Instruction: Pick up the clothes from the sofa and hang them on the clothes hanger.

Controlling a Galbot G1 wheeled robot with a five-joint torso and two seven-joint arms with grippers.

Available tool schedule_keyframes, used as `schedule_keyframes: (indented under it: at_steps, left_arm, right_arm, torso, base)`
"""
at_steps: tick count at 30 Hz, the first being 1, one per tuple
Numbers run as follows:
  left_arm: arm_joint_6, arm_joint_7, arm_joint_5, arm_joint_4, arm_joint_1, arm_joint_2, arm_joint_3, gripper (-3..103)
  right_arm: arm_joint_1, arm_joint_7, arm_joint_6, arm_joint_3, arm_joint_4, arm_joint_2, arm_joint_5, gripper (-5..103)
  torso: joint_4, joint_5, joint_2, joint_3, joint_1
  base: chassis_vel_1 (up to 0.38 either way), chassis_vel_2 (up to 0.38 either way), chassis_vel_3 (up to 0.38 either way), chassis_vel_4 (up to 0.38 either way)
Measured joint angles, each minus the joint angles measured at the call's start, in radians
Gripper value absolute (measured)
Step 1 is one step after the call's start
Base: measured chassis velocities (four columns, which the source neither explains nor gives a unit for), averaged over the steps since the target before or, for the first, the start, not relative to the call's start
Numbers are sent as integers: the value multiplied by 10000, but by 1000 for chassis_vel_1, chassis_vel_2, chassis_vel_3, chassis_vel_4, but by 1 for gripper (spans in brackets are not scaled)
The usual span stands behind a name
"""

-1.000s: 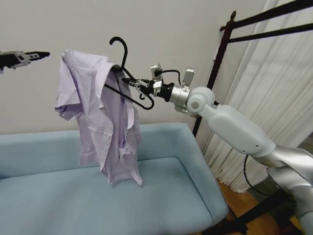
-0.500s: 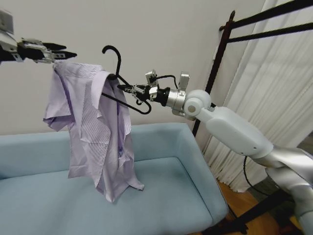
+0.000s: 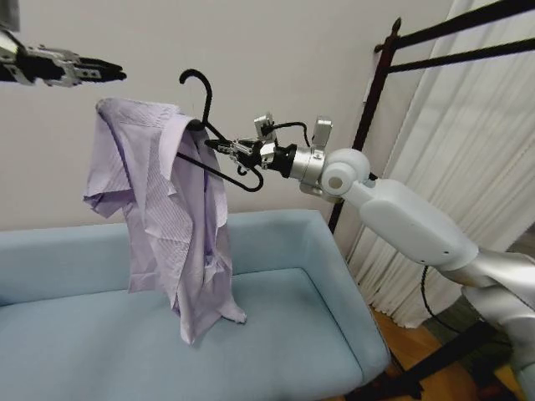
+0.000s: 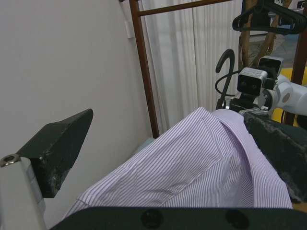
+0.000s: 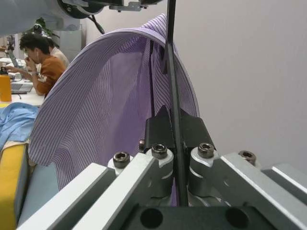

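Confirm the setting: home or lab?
Looks like a living-room setup, possibly staged: a light blue sofa, a dark wooden clothes rack beside it, and white curtains behind the rack.

Soft, even light fills the room; the shirt [image 3: 167,209] casts barely any shadow.

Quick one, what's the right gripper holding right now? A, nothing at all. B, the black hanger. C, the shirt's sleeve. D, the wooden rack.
B: the right gripper is clamped on the black hanger, which has the lilac striped shirt draped over it.
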Motion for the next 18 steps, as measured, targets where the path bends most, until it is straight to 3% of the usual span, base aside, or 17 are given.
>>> schedule_keyframes:
  at_steps: [6,18]
  left_arm:
    - [-54,427,279,832,901,216,-612,100]
    - [-16,875,321,783,881,179,-276,100]
  right_arm:
    - [124,-170,44,-79,36,159,-4,2]
    - [95,-332,54,-29,-14,125,-111,2]
  torso:
    - [-9,6,0,1,1]
    - [-5,6,-1,0,1]
  base:
    - [0,0,0,0]
    - [0,0,0,0]
